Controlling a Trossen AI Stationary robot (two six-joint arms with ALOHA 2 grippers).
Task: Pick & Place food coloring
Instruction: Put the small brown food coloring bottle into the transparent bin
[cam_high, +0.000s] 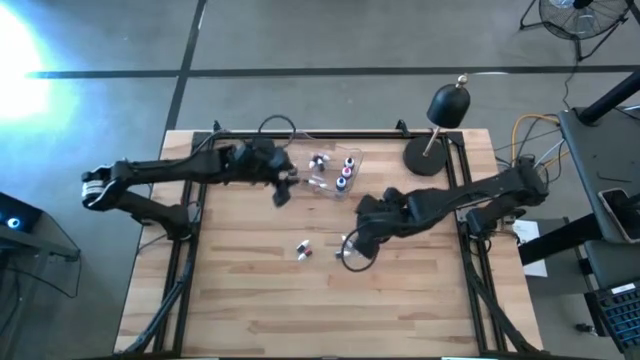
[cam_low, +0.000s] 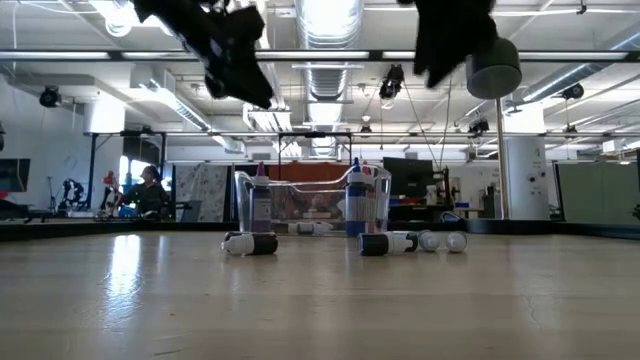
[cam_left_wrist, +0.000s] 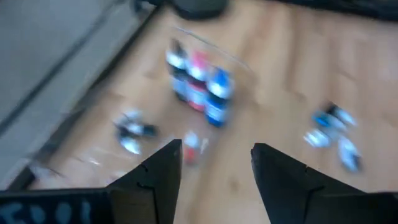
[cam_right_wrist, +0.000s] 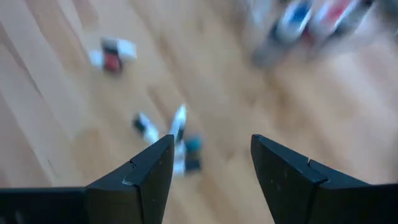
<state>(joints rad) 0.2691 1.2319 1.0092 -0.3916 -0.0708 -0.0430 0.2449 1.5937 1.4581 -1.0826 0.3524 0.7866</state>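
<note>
Several small food coloring bottles stand upright in a clear tub (cam_high: 336, 172) near the table's far edge; a purple one (cam_low: 262, 206) and a blue one (cam_low: 355, 205) show through its wall. More bottles lie on their sides on the wood: one (cam_high: 303, 250) near the middle and a small cluster (cam_right_wrist: 173, 142) by my right gripper; others (cam_left_wrist: 133, 129) lie inside the tub. My left gripper (cam_left_wrist: 214, 163) hovers open and empty above the table just left of the tub (cam_left_wrist: 205, 87). My right gripper (cam_right_wrist: 211, 163) hangs open and empty above the cluster.
A black desk lamp (cam_high: 440, 130) stands on the table's far right corner, with cables beyond it. Bare wood (cam_high: 300, 310) stretches across the near half of the table. A person (cam_low: 150, 192) sits far off in the room behind.
</note>
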